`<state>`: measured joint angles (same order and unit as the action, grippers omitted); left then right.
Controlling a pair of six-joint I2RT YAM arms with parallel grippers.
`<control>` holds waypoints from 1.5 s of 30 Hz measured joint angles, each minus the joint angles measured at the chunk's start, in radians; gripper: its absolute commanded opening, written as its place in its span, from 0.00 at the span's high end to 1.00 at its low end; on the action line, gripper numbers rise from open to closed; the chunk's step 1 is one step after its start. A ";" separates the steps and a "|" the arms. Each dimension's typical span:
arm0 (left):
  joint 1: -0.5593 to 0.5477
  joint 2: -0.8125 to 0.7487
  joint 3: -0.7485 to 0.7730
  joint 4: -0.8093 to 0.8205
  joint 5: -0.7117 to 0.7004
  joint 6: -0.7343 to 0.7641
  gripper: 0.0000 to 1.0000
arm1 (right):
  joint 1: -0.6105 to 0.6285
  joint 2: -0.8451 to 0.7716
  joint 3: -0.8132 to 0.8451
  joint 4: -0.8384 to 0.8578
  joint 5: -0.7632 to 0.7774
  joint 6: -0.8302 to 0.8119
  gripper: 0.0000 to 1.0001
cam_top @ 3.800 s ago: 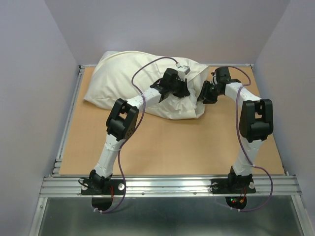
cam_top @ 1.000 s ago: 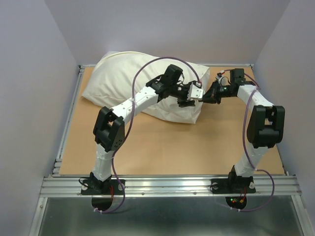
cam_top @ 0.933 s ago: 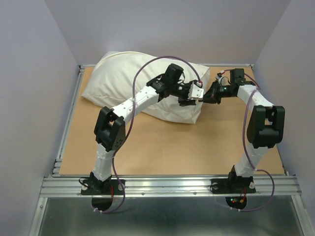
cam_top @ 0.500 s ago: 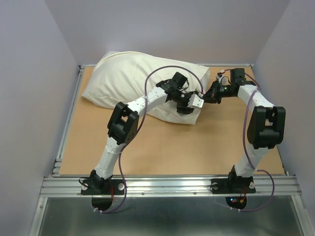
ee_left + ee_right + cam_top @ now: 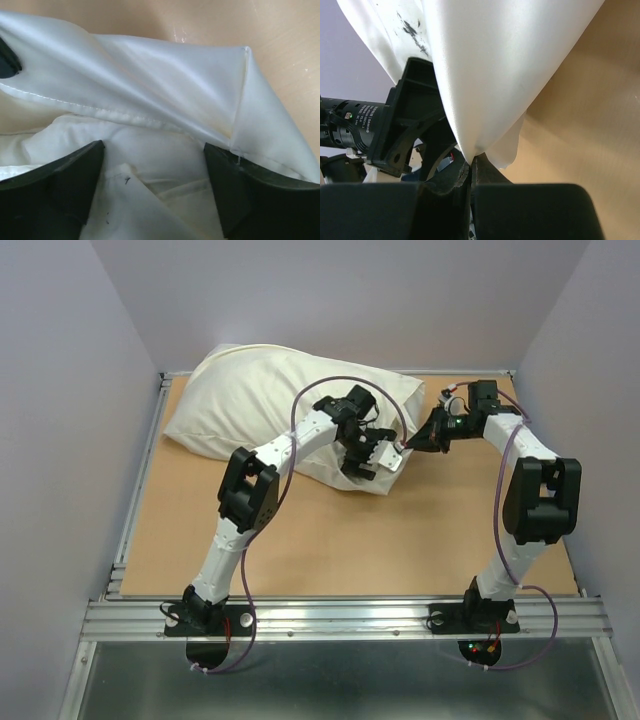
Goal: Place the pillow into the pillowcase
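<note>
A tan wooden table fills the floor of a small booth closed in by three pale lilac walls, with one ribbed aluminium rail along its near edge, where the two arms are bolted. One pillowcase, cream and bulging, lies across the far left and middle of the table, its open end towards the right. One pillow, whiter and faintly specked, shows inside that open end in the left wrist view, under the hemmed edge. There are two grippers. The left gripper sits at the mouth of the case, its fingers spread wide with the pillow's fabric between them. The right gripper is pressed together, pinching the pillowcase by a thin corner of its edge, which hangs from its closed tips in the right wrist view
</note>
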<state>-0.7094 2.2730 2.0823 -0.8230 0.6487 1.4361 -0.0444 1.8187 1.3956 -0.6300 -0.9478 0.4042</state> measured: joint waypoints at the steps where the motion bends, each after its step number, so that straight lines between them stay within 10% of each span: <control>1: -0.002 0.000 0.000 -0.004 -0.012 0.001 0.33 | 0.000 0.000 -0.003 0.000 -0.001 0.000 1.00; 2: -0.003 0.000 0.000 -0.005 -0.024 -0.008 0.66 | 0.000 0.000 -0.006 0.000 -0.003 -0.001 1.00; 5: -0.010 0.013 0.003 0.033 -0.064 -0.064 1.00 | 0.000 -0.005 -0.016 0.002 -0.013 -0.003 0.99; 21: 0.001 0.068 -0.002 0.596 -0.154 -0.896 1.00 | -0.003 -0.031 -0.048 0.041 -0.094 0.022 0.99; 26: 0.000 0.034 -0.129 0.677 -0.099 -0.936 1.00 | -0.007 -0.028 -0.042 0.054 -0.109 0.097 0.99; 32: 0.000 -0.075 -0.264 0.660 0.003 -0.879 0.54 | -0.007 0.021 0.026 0.069 -0.152 0.175 0.99; 38: 0.051 -0.212 -0.324 0.541 0.080 -0.834 0.57 | -0.007 0.032 0.038 0.080 -0.180 0.161 0.99; 43: 0.129 -0.251 -0.248 0.396 0.113 -0.760 0.57 | -0.006 0.030 0.023 0.084 -0.183 0.112 0.74; 45: 0.151 -0.251 -0.208 0.355 0.120 -0.743 0.57 | -0.006 0.025 -0.005 0.085 -0.182 0.096 0.47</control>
<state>-0.5579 2.0220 1.8740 -0.4679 0.7689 0.6930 -0.0509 1.8435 1.3911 -0.5446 -1.1297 0.5003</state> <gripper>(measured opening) 0.432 0.257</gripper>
